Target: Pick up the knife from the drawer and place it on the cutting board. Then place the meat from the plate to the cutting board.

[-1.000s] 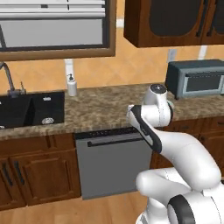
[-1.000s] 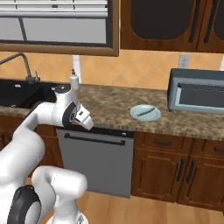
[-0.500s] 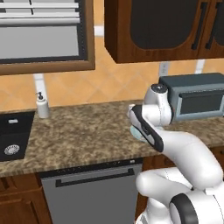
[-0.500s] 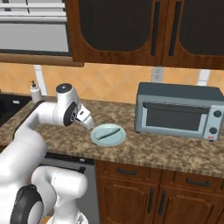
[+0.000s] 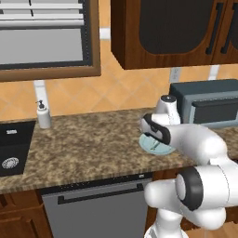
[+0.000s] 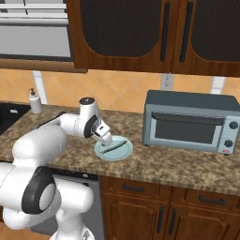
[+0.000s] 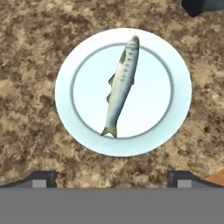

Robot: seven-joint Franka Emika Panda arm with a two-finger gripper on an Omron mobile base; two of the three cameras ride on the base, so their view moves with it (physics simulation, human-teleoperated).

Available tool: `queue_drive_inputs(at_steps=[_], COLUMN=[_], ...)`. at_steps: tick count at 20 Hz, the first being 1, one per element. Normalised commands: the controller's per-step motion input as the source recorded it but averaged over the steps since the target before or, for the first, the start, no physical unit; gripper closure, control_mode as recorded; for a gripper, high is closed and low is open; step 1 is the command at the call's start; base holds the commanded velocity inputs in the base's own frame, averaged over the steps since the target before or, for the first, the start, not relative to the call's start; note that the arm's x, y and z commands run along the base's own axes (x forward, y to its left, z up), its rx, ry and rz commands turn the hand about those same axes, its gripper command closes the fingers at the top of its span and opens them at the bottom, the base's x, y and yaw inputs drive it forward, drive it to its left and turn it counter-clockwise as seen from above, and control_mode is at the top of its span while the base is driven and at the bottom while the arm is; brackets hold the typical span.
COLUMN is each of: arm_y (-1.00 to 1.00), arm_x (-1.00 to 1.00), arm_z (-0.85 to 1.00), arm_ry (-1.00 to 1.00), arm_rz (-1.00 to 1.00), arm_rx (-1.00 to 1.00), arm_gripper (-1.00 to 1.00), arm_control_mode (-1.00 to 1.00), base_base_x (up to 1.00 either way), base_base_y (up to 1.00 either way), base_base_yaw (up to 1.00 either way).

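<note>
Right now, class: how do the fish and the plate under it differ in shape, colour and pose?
The fish is long, narrow and silver-grey with a darker back; the plate is round and pale blue-white. The fish lies slantwise across the middle; the plate sits flat on the speckled counter and reaches well beyond the fish. Both are pale and lie beneath the open fingers.

You see a pale blue plate [image 7: 123,92] holding a silvery grey, speckled fish [image 7: 121,87]. The counter [image 7: 30,52] is mottled brown granite.
</note>
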Motion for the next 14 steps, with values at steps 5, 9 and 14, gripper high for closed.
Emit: queue_drive_inputs(at_steps=[5, 9, 14], arm_y=[-0.34, -0.3, -0.06], arm_x=[0.11, 0.18, 0.23], arm_z=[-0.07, -0.23, -0.52], arm_ry=[0.08, 0.06, 0.06], arm_rz=[-0.04, -0.03, -0.04], arm_rx=[0.0, 0.0, 0.0], arm_gripper=[-1.0, -1.0, -1.0], arm_control_mode=[-1.0, -1.0, -1.0], base_base_x=[0.0, 0.0, 0.0], base_base_y=[0.0, 0.0, 0.0], base_base_yaw=[0.0, 0.0, 0.0])
